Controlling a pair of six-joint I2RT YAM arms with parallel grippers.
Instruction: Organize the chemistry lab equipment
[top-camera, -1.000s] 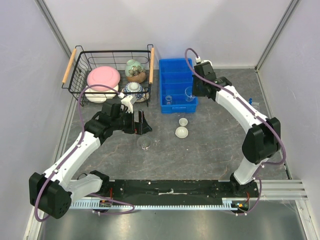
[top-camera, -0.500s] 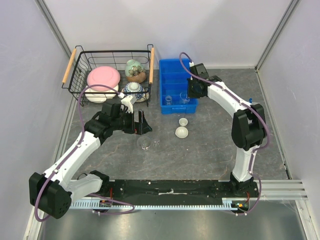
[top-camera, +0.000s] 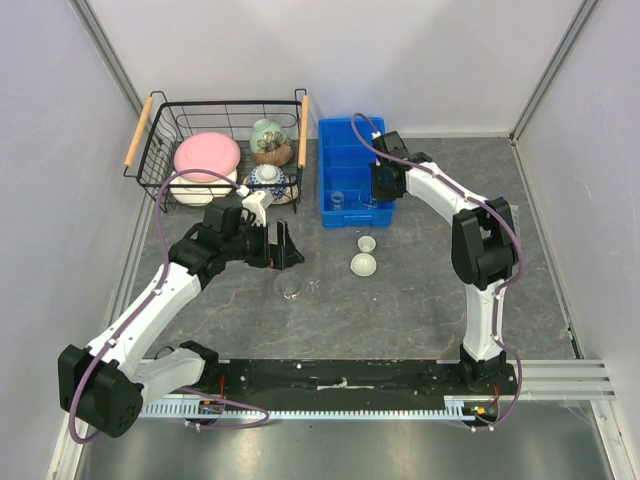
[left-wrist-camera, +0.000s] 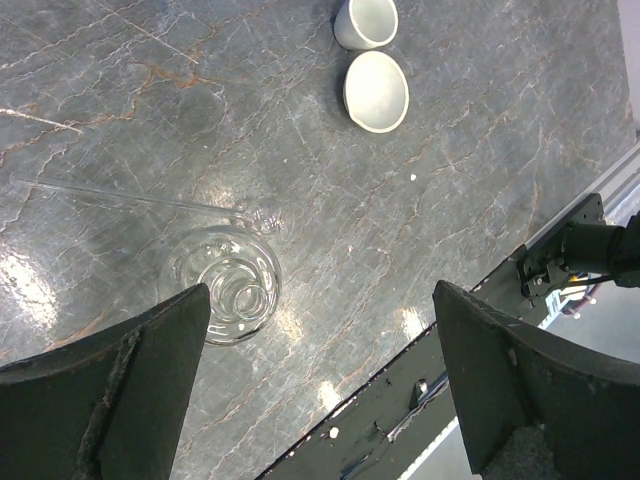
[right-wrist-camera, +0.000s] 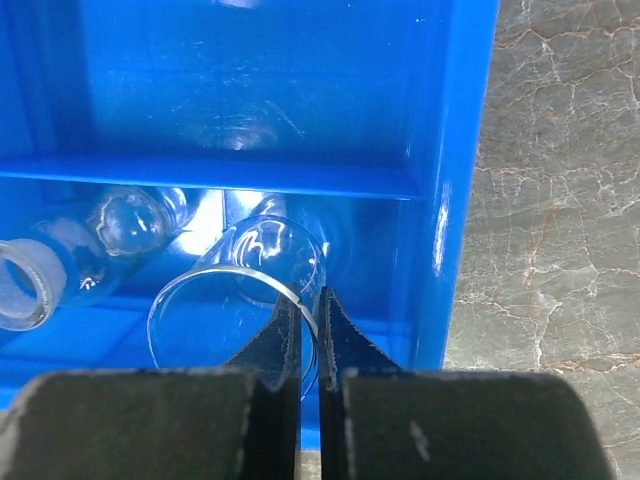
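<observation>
Centre left, the left gripper hovers, jaws apart, over a glass flask on the table. Upper centre, the right gripper, pinching a beaker by its rim, has swung into the blue bin, so one item is nearly stowed.

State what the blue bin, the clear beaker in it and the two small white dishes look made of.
The blue bin looks like moulded plastic, glossy, with soft highlights on its wall. The beaker seems to be glass: transparent, with sharp bright rim reflections. The wider white dish and the smaller white dish are probably glazed ceramic, opaque and smooth; plastic cannot be ruled out.
</observation>
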